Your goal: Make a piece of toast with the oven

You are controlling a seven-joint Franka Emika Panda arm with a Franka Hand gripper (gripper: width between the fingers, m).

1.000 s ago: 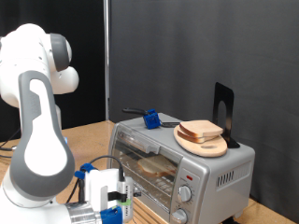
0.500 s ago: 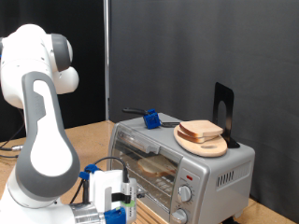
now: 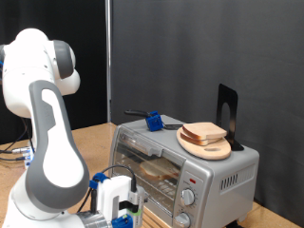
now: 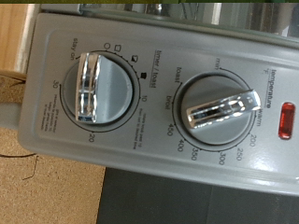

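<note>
Two knobs [image 4: 103, 87] filled the wrist view, set on the oven [image 3: 185, 161] panel. At the exterior view's bottom centre, the gripper [image 3: 121, 207] hung low before the oven; whether its jaws were open could not be told. One piece of toast [image 3: 159, 170] lay inside behind the glass. More slices [image 3: 203, 133] rested on a round board [image 3: 205, 147] on top.

A dark, nearly black backdrop [image 3: 209, 47] is seen behind the scene, divided by a thin pale vertical strip [image 3: 107, 57] at the exterior view's left of centre. A light wooden table [image 3: 90, 142] is lit evenly from above, its far edge meeting the backdrop. In the wrist view, a tan, cork-like patch of table [image 4: 42, 182] borders a dark grey surface [image 4: 196, 198].
</note>
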